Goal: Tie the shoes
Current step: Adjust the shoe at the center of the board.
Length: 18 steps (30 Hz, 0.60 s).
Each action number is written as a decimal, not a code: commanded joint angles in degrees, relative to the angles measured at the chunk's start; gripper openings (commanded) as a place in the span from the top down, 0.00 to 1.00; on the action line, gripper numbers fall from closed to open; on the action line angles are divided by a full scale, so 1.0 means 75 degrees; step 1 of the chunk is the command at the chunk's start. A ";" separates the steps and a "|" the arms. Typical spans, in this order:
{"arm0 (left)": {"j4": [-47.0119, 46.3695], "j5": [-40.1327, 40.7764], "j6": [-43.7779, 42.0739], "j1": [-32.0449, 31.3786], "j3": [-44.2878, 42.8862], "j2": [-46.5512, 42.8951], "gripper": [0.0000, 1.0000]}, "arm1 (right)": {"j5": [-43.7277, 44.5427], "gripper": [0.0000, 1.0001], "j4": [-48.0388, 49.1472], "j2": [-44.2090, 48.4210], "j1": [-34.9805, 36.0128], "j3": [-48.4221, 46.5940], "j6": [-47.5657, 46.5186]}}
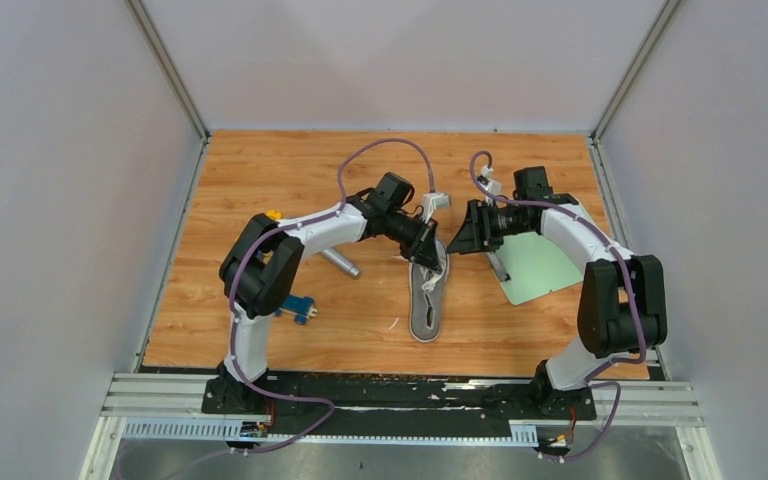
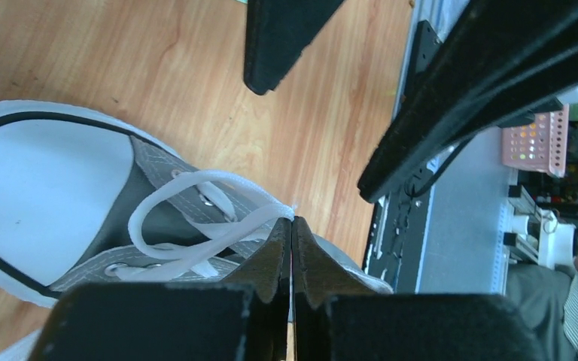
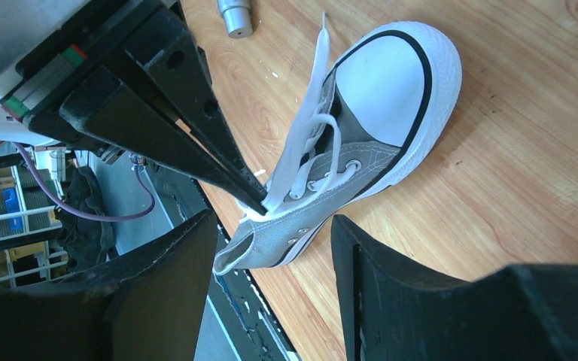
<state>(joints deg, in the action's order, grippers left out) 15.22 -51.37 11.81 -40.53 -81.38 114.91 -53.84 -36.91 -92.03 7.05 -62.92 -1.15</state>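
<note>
The grey canvas shoe (image 1: 428, 300) with its white toe cap (image 2: 38, 180) lies on the wooden table, toe toward the far side in the right wrist view (image 3: 361, 128). Its white laces (image 2: 196, 239) are loose over the tongue, and one strand (image 3: 314, 71) trails away beside the toe. My left gripper (image 2: 292, 222) is shut, its tips pinching a lace just above the eyelets; it also shows in the top view (image 1: 428, 252) and as dark fingers (image 3: 196, 128) in the right wrist view. My right gripper (image 3: 275, 222) hangs open beside the shoe's toe end, holding nothing, just right of the shoe (image 1: 457, 240).
A metal cylinder (image 1: 341, 264) lies left of the shoe. A pale green mat (image 1: 540, 266) sits under the right arm. A blue object (image 1: 298, 310) rests near the left arm's base. The table's near edge and black rail (image 3: 233, 316) run close by the heel.
</note>
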 commanded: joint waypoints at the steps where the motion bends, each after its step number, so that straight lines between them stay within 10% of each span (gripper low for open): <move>1: 0.0379 -0.0981 -0.0504 0.0062 -0.0205 -0.0661 1.00 | -0.0026 0.42 0.0279 0.0397 -0.0016 -0.0019 0.0001; 13: 0.0529 -0.0624 -0.1039 0.0853 0.1154 -0.2688 1.00 | -0.0775 0.41 0.0320 -0.0026 -0.0008 0.0109 0.0267; 18: 0.1115 0.0452 -0.1240 0.0894 0.1315 -0.2672 0.65 | -0.1511 0.38 0.0543 -0.0650 0.0051 0.0039 0.0814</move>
<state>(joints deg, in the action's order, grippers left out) 20.88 -52.53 4.58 -33.54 -72.58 96.49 -59.07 -35.73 -93.49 7.05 -62.61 1.19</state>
